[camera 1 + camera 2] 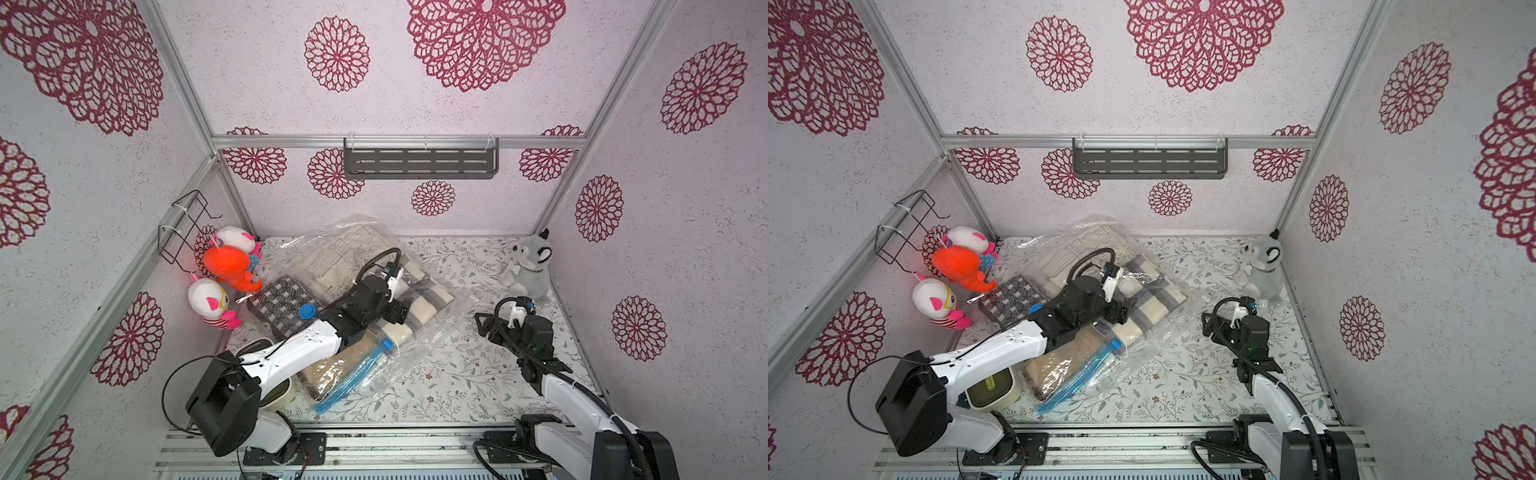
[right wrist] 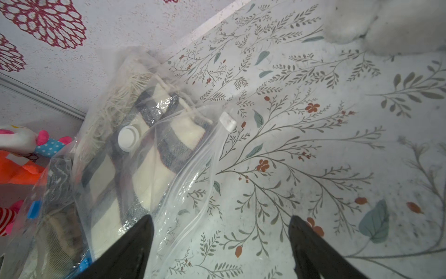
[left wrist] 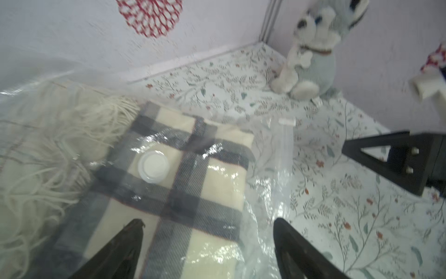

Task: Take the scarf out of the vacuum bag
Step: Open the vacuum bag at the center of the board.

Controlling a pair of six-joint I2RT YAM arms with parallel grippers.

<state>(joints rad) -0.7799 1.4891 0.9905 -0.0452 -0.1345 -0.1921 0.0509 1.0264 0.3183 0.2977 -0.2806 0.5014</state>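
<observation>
Left wrist view: the left gripper (image 3: 208, 220) hangs at the bottom of the frame with its two black jaws spread wide, gripping nothing.
Scarf: a cream and grey plaid woollen scarf (image 3: 193, 169) lies folded flat, wholly inside a clear plastic vacuum bag (image 3: 263, 154). Its cream fringe trails toward the left of the frame.
Valve: a white round plastic valve (image 3: 153, 166) sits on the film over the scarf, near the centre.
Scarf against left gripper: the plaid lies just beneath and ahead of the jaws. One jaw is over the cloth, the other over loose film at the scarf's edge. Whether they touch cannot be told.
Right wrist view: the right gripper (image 2: 220, 217) is likewise spread wide and empty, low in the frame. One jaw is over the bag's clear zip strip (image 2: 193, 169), the other over the bare floral-print tabletop (image 2: 313, 157).
Bag mouth: a small white slider clip (image 2: 228, 121) sits at the strip's upper end. Whether the seal is parted cannot be told.
Risk, pinching: a jaw closing on the scarf through the film would likely clamp both layers, so the bag would rise with the cloth.
Risk, slipping: the glossy film looks slick and may slide out of a light hold.
Risk, dragging: in a top view, a second clear bag with a blue zip strip (image 1: 357, 370) overlaps the first toward the lower left, so a pull may carry it along.
</observation>
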